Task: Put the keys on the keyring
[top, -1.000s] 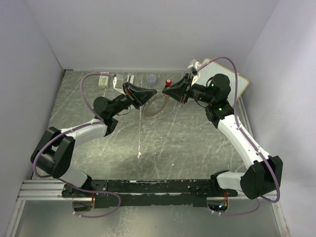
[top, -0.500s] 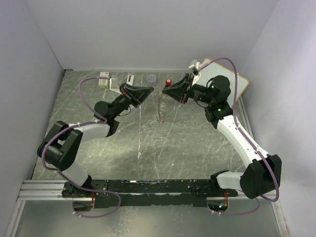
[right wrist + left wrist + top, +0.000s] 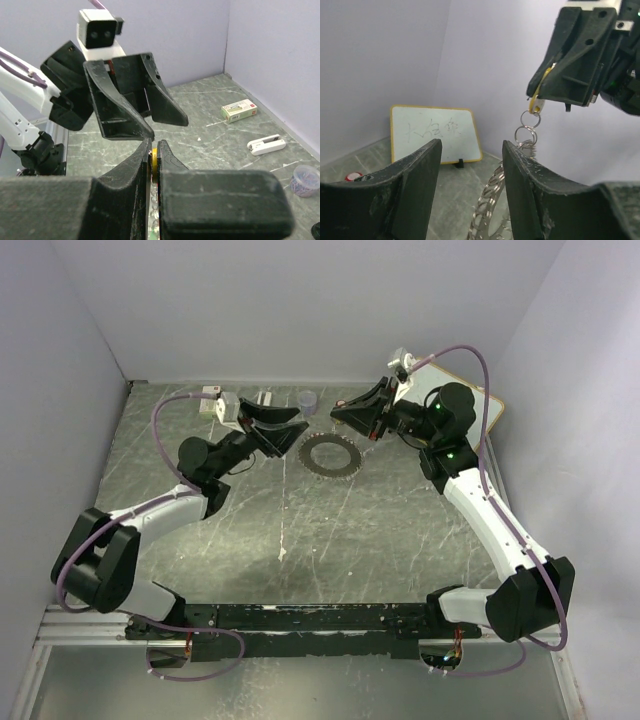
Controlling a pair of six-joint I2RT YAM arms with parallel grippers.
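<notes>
One yellow key (image 3: 536, 103) is pinched in the right gripper (image 3: 153, 142) and linked by small rings (image 3: 526, 126) to the keyring (image 3: 311, 454) below. Beside it, the left gripper (image 3: 471, 144) is spread and empty. Step judged: yellow key attached; the left gripper is to reach for what hangs from the right gripper next.

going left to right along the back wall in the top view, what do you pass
box → white clip → cup → whiteboard
</notes>
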